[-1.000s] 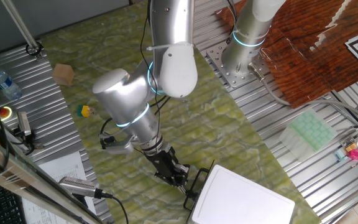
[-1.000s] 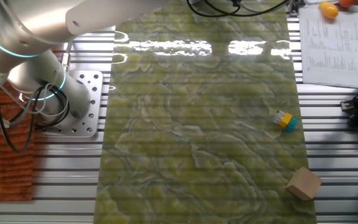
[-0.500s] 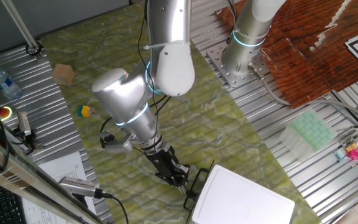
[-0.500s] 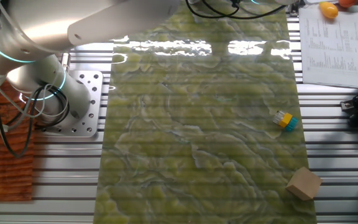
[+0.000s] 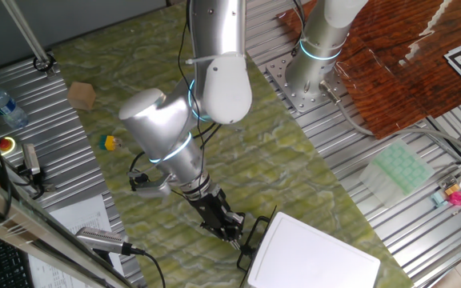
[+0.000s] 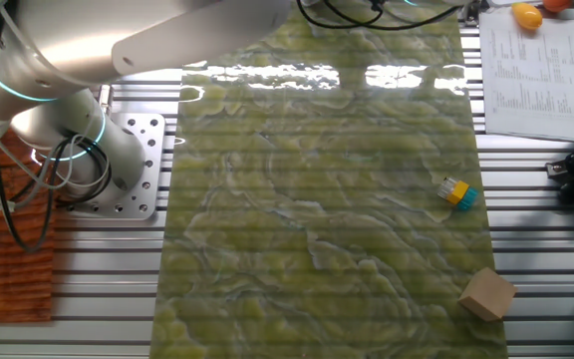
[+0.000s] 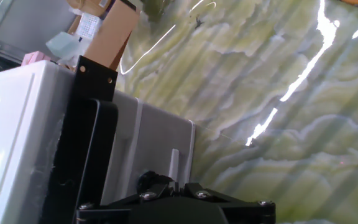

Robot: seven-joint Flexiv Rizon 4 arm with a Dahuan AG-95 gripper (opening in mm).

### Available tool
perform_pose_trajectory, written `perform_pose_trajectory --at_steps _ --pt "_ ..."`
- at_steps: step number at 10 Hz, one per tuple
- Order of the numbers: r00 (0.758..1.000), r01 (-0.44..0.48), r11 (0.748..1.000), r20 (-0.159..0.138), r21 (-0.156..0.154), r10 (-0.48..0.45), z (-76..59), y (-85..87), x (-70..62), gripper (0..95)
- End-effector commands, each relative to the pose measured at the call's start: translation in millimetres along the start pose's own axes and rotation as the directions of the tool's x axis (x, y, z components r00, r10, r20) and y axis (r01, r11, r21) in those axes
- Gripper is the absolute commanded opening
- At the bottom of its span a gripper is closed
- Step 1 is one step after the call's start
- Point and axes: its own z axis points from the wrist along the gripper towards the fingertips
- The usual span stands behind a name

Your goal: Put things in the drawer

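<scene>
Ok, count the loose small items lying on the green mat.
2: a tan cube near the mat's far corner, and a small yellow-blue piece closer to the arm. Others may be hidden behind the arm.

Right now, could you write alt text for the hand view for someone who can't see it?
The black jaws' base fills the bottom edge, close against a white box unit with a black handle on its front. Glossy green marbled mat stretches behind.

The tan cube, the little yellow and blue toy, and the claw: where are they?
tan cube (image 6: 487, 294): other fixed view, top face.
yellow and blue toy (image 6: 456, 191): other fixed view, its middle.
claw (image 5: 232, 234): one fixed view, between fingertips at the black handle (image 5: 256, 232), its bar.
</scene>
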Motion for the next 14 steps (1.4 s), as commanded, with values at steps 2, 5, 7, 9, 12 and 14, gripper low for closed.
perform_pose_trajectory --at_steps 2,5,7,9,12,14 --pt "0.999 0.022 0.998 -0.032 0.062 -0.02 -0.3 0.0 0.5 0.0" --pt "0.994 0.066 0.988 -0.097 0.139 -0.053 -25.1 -7.9 2.9 0.0" --pt "0.983 0.109 0.968 -0.168 0.225 -0.072 -58.5 -20.9 10.5 0.0" --pt "0.983 0.073 0.957 -0.184 0.279 -0.022 -94.3 -43.2 24.0 0.0" --pt "0.972 0.073 0.927 -0.234 0.368 0.016 -135.1 -91.3 37.8 0.0" --pt "0.966 0.008 0.86 -0.225 0.51 0.125 -151.2 -115.2 45.1 0.0"
